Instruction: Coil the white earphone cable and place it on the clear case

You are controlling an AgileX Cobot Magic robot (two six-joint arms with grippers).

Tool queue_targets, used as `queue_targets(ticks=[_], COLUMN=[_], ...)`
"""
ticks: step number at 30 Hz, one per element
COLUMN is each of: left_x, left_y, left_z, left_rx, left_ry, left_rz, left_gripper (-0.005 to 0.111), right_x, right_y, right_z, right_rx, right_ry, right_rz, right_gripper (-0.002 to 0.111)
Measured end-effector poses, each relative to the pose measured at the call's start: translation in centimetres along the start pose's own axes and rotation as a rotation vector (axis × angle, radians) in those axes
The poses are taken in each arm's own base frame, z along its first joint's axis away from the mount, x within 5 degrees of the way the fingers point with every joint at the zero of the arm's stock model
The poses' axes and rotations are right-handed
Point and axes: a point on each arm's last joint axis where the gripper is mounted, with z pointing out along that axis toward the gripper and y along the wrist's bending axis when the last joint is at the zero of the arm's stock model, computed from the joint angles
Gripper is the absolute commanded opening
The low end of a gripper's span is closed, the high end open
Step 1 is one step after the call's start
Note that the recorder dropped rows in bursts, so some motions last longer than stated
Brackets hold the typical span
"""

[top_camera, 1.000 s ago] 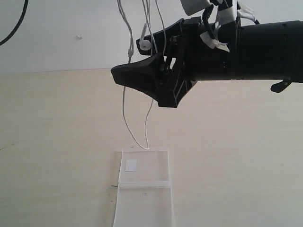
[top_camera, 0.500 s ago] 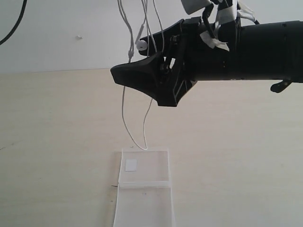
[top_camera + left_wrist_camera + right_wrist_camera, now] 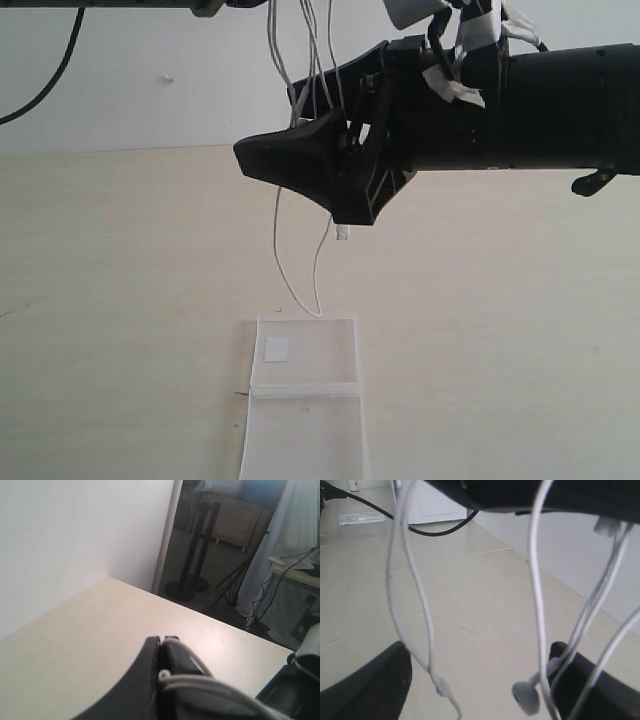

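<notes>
Exterior view: the hanging strands of the white earphone cable [image 3: 279, 240] have swung slightly rightward since a moment ago. The earbud that showed by the upper finger is now hidden, and the small plug [image 3: 343, 235] has dropped into sight under the right gripper [image 3: 270, 120]. A dark left arm [image 3: 150, 3] has edged in along the top. The lowest loop dangles at the far edge of the clear case [image 3: 320, 350]; contact cannot be told. I judge the coil is being gathered in the air and nothing is placed yet. The case is flat and glassy, with a white square sticker [image 3: 277, 348] and a raised hinge ridge [image 3: 305, 388], on a matte, pale wood-grain table [image 3: 120, 300].

Left wrist view: the left gripper [image 3: 161, 642] has its black fingers pressed together, a white bit pinched at the seam, probably the cable.

Right wrist view: the right gripper [image 3: 480, 680] stands wide apart, gripping nothing. Thin, limp, smooth strands hang between its fingers, one ending in a rounded earbud [image 3: 526, 700].
</notes>
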Motion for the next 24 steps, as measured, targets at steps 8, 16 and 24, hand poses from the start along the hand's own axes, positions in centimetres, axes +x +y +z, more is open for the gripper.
queue_targets(ticks=[8,16,24], left_x=[-0.08,-0.09,-0.17], left_y=[-0.01,-0.05,-0.42], left_z=[0.0,0.0,-0.11], left_rx=[0.001,0.005,0.036], left_ry=[-0.009,-0.01,-0.01], left_rz=[-0.012,-0.013,-0.01], left_gripper=[0.0,0.0,0.0], right_x=[0.07,0.16,0.28], right_y=[-0.17,-0.38,-0.67], right_z=[0.0,-0.01,-0.03], right_rx=[0.019,0.041,0.074], right_ry=[0.008,0.017,0.03], right_rz=[0.0,0.004,0.015], right_gripper=[0.014,0.0,0.0])
